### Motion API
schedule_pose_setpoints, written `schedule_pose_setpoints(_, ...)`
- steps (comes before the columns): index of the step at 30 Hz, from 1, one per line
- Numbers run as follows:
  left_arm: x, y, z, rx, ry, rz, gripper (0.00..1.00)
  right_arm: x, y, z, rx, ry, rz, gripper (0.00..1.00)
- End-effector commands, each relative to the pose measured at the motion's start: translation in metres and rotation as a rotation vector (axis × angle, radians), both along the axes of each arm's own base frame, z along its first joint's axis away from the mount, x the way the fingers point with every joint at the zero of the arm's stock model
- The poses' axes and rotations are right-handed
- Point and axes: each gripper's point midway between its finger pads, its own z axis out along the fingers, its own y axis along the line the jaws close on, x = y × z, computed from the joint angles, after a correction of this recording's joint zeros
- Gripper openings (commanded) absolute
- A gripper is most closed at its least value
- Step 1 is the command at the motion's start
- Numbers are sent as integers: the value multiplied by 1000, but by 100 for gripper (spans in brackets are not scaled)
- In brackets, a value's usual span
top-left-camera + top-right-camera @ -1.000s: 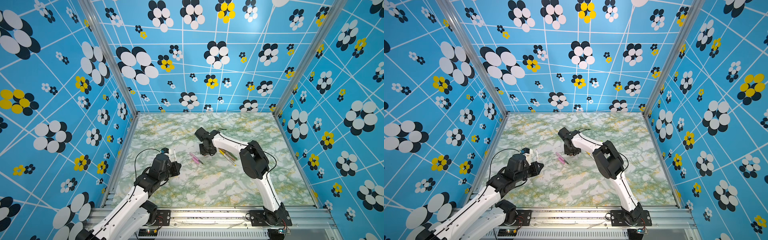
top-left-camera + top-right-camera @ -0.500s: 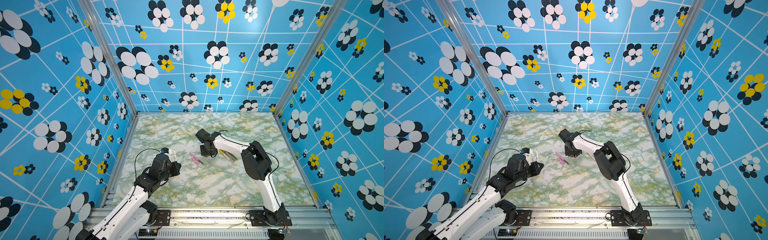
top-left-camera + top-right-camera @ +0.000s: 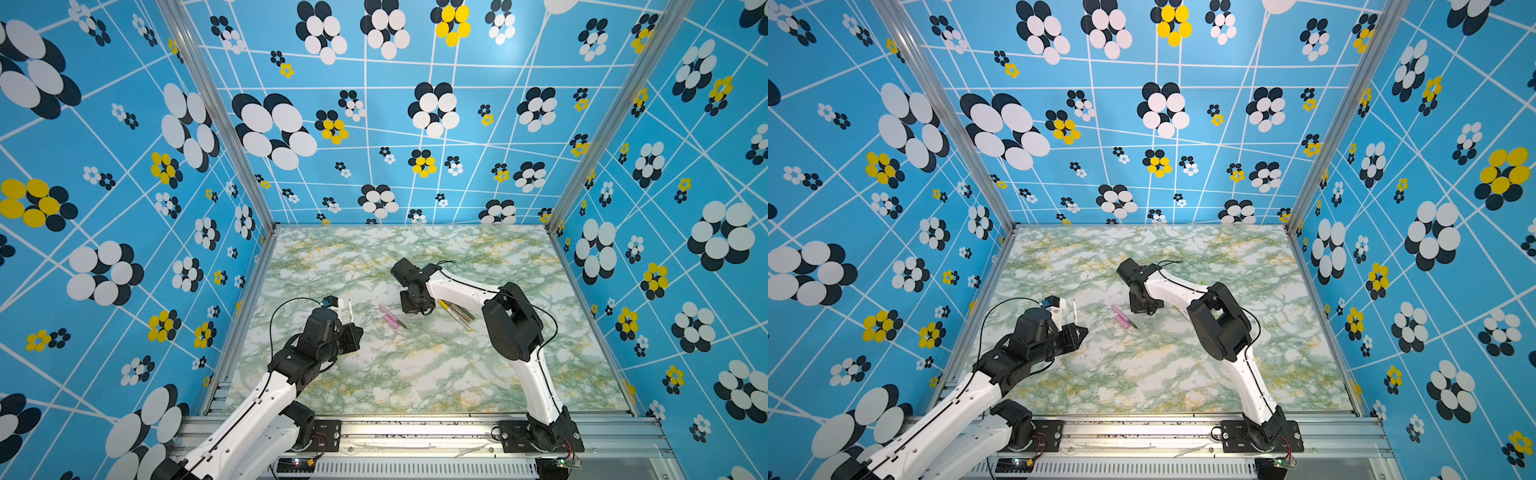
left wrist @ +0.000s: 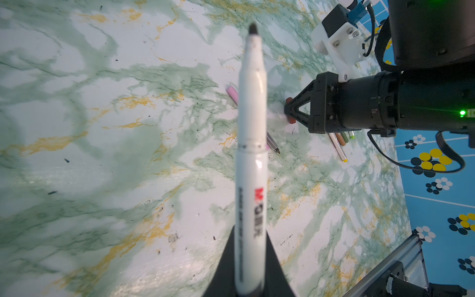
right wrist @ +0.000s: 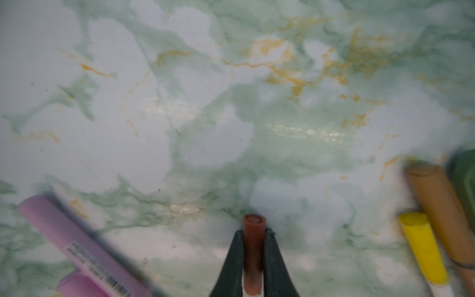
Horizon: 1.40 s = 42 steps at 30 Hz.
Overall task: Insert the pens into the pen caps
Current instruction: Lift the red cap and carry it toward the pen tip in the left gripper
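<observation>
My left gripper (image 3: 352,330) (image 4: 250,239) is shut on a white pen (image 4: 252,154) (image 3: 350,309) (image 3: 1074,309). The pen stands up from the jaws with its dark tip bare. My right gripper (image 3: 415,309) (image 3: 1144,309) (image 5: 254,234) is low over the marble table, shut on a short brown pen cap (image 5: 254,225) (image 4: 289,100). The cap's end pokes out past the fingertips. A pink pen and a pink cap lie on the table between the two grippers.
A cluster of pens with yellow (image 5: 424,246), tan (image 5: 437,200) and dark green (image 5: 465,174) caps lies beside and under the right forearm (image 3: 457,313). Blue flowered walls close in the marble table (image 3: 415,374) on three sides. A metal rail (image 3: 415,432) runs along the front.
The right gripper's jaws have closed onto the brown cap, and that arm has shifted slightly. The left arm and its pen have not moved.
</observation>
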Motion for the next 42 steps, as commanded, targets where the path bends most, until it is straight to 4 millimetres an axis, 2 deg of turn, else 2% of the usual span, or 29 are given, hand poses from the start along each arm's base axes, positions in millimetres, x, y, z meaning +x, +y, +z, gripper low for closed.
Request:
schedule_pose_setpoints(1, 4, -3, 5, -14, -17, -14, 0, -28, -24, -22, -105, 116, -15, 8)
schedule_pose_setpoints(6, 6, -9, 6, -25, -16, -38, 0, -21, -22, -3, -42, 67, -37, 3)
schedule_pose_setpoints(7, 6, -12, 7, -31, -16, -51, 0, -17, -19, 16, 8, 38, -44, 2)
schedule_pose_setpoints(9, 6, -18, 10, -43, -23, -85, 0, -14, -15, 31, 79, 22, -57, 2)
schedule_pose_setpoints(18, -8, -75, 29, -108, -82, -368, 0, -7, 3, 117, 586, -76, -113, 0)
schedule_pose_setpoints(24, -19, -106, 37, -103, -119, -484, 0, -20, 29, 157, 872, -46, -64, 0)
schedule_pose_setpoints(31, -20, -118, 36, -90, -119, -492, 0, -28, 36, 179, 999, -54, -47, 0)
schedule_pose_setpoints(42, -16, -118, 33, -64, -119, -458, 0, -39, 41, 190, 1037, -41, -30, 0)
